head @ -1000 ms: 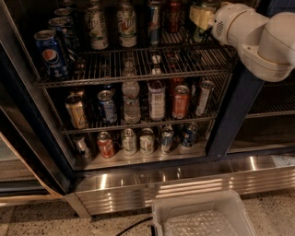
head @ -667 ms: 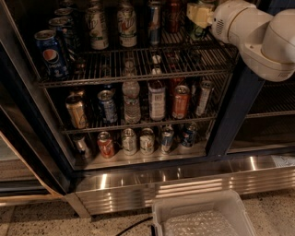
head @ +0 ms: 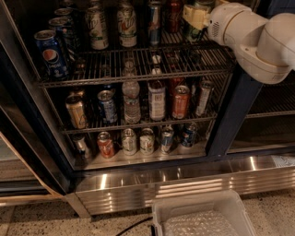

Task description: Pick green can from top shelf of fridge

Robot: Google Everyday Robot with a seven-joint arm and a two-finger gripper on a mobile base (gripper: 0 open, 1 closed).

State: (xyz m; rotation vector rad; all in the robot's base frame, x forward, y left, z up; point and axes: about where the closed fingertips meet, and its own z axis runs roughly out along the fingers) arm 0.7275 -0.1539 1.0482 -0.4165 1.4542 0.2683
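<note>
The fridge (head: 229, 115) stands open, with a dark blue frame and wire racks of drinks. The top shelf (head: 138, 73) is a silvery wire rack across its width. The green can (head: 192, 34) stands at the right end of that shelf, dark and mostly hidden behind my gripper. My gripper (head: 195, 16), pale yellow at the end of the white arm (head: 249, 37), reaches in from the upper right and sits at the can's upper part.
On the top shelf stand two white cans with green logos (head: 97, 28), a slim blue can (head: 154, 20), a red cola can (head: 174, 13) and a Pepsi can (head: 50, 54). Lower racks hold bottles and cans. A clear plastic bin (head: 203, 216) sits on the floor below the steel base (head: 184, 180).
My gripper has moved a little to the left, taking the green can along with it. The other cans on the shelves have not moved.
</note>
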